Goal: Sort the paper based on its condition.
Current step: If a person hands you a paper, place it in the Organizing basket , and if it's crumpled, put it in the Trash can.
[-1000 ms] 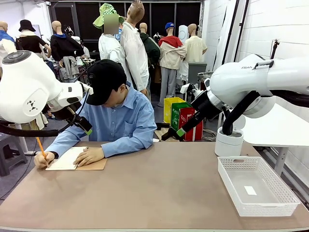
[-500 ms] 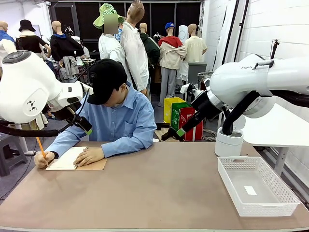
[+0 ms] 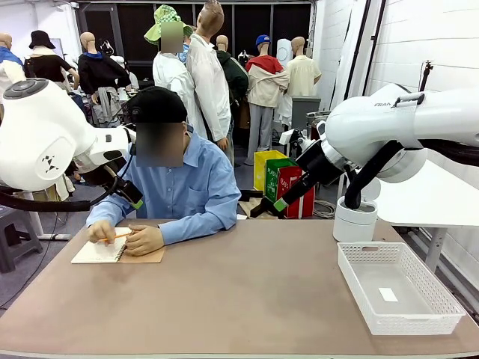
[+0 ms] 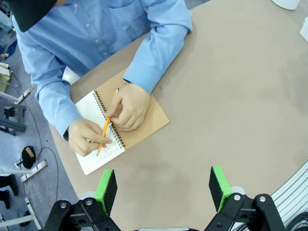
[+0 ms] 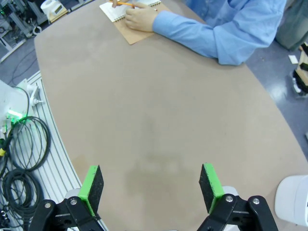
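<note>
The paper is in view. A person across the table has both hands on an open spiral notebook with a brown kraft cover and a white page. One hand holds an orange pencil over the binding. My left gripper hangs open high above the table, near the notebook, with nothing between its green pads. In the front view it sits at the left. My right gripper is open and empty too, raised over the middle of the table, with the notebook far ahead.
A white slotted basket stands at the right front of the table with a tiny white scrap inside. Behind it is a white cylindrical bin. Cables lie beside the table edge.
The person has raised the head and drawn the pencil hand in from the notebook's left edge toward the other hand. Neither arm has moved.
</note>
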Controlling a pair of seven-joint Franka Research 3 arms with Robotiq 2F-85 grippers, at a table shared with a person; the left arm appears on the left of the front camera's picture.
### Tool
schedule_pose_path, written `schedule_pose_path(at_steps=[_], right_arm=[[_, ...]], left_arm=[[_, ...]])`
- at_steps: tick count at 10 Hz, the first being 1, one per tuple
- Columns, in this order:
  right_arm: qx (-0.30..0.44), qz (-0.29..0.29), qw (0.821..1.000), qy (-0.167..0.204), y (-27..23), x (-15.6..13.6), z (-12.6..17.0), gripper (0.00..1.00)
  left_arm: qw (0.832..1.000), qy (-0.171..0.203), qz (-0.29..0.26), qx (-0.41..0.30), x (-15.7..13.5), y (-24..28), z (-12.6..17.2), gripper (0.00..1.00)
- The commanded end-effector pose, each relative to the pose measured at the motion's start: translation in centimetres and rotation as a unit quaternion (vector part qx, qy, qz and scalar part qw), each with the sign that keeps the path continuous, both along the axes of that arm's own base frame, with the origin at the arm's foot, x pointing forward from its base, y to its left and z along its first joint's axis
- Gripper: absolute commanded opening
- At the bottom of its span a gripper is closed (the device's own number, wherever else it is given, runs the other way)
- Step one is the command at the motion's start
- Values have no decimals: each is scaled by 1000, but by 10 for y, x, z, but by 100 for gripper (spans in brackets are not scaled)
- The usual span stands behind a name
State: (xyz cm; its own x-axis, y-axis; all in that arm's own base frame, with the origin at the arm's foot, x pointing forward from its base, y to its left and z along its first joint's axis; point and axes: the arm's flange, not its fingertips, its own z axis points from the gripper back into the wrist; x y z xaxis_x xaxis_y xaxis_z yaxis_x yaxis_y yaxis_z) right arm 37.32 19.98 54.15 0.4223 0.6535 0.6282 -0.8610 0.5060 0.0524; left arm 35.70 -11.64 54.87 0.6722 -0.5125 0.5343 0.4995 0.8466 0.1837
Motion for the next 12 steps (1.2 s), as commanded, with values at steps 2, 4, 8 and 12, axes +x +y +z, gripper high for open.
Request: schedule_pose_path(at_steps=[2, 4, 8, 12], right_arm=[[-5, -6, 1000, 0, 1, 0, 1, 100], [-5, -6, 1000, 0, 1, 0, 1, 100], [-5, -6, 1000, 0, 1, 0, 1, 100], [-5, -6, 1000, 0, 1, 0, 1, 100]], left_arm=[[1000, 0, 0, -2, 0, 0, 0, 100], [1000, 0, 0, -2, 0, 0, 0, 100], [1000, 0, 0, -2, 0, 0, 0, 100], [1000, 0, 0, -2, 0, 0, 0, 100]])
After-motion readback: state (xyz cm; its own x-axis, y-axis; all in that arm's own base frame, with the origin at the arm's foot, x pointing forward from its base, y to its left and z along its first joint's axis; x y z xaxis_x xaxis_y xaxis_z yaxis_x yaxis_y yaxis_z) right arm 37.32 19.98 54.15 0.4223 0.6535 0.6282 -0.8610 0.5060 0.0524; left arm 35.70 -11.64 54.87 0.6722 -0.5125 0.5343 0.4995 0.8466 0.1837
